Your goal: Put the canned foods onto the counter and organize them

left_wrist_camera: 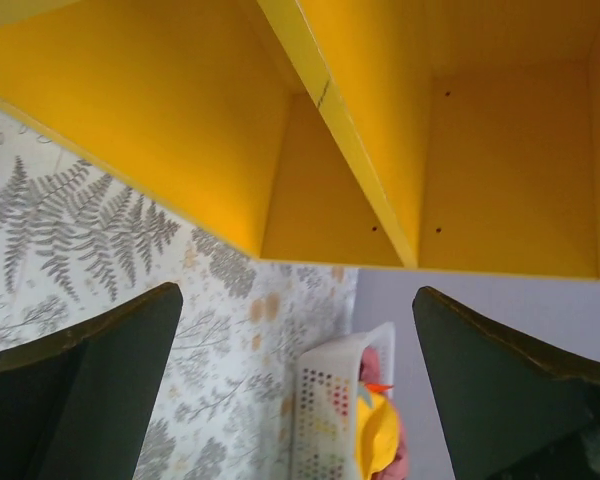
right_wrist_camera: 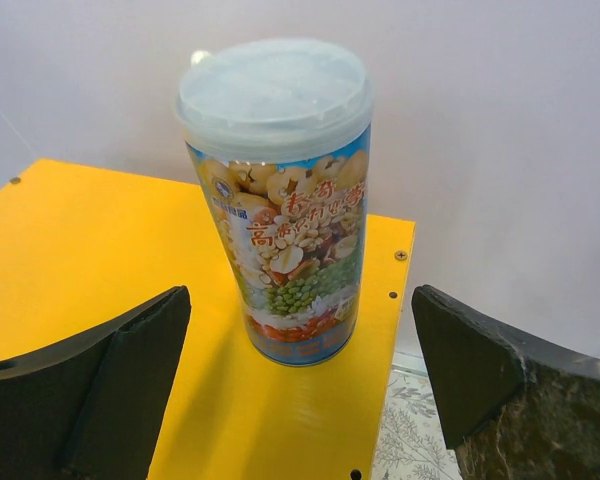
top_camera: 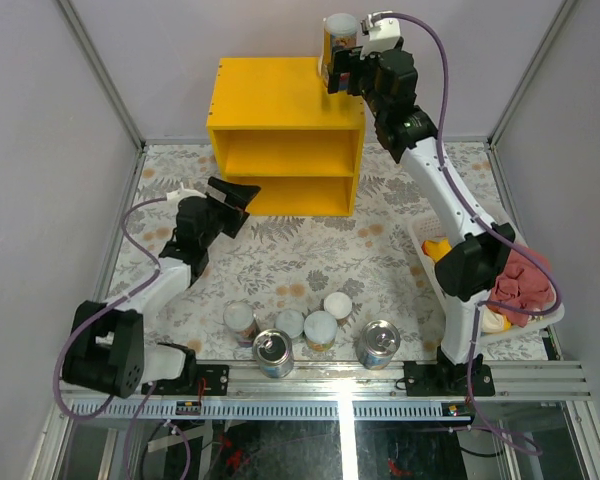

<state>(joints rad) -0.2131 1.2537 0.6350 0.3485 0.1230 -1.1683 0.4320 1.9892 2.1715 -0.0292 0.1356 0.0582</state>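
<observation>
While alone atop the counter (top_camera: pixel 280 100), one tall can (top_camera: pixel 340 38); six cans (top_camera: pixel 321 330) below.

Bright, even light fills all views; the tall can (right_wrist_camera: pixel 280 200) casts only a soft shadow on the counter (right_wrist_camera: pixel 80 250). The fingers (right_wrist_camera: pixel 90 390) close to both wrist lenses look dark and slightly blurred.

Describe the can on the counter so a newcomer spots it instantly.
Find the bright yellow box-shaped shelf unit across the floral table. On its flat top, at the far right corner, stands a tall white-lidded can with a colourful label. It alone is up there; six other cans cluster at the near edge.
</observation>
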